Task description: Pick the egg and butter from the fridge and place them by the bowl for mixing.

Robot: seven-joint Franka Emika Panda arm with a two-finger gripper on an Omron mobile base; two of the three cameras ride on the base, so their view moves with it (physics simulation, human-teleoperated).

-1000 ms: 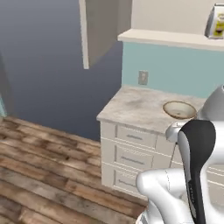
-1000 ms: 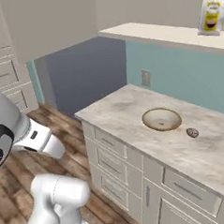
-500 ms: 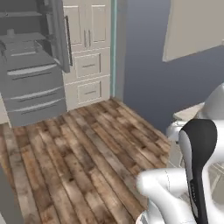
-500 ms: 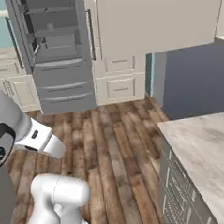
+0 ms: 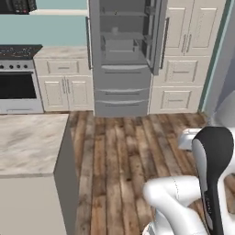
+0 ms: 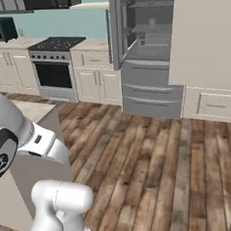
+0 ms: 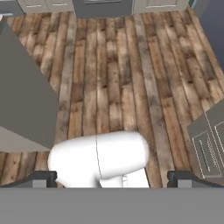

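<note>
The fridge (image 5: 124,59) is seen at the far wall with both doors swung wide, grey shelves and drawers exposed; a small pale item sits on an upper shelf, too small to be identified. A stove (image 5: 18,78) stands to its left. A marble counter (image 5: 27,142) lies near left. Bare wooden floor (image 5: 124,151) separates them. The gripper (image 7: 113,177) is spread wide, holding nothing.

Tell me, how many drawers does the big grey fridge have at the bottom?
3. The fridge has a top drawer just under the open shelves, a middle drawer below that, and a bottom drawer by the wooden floor. None seem hidden.
</note>
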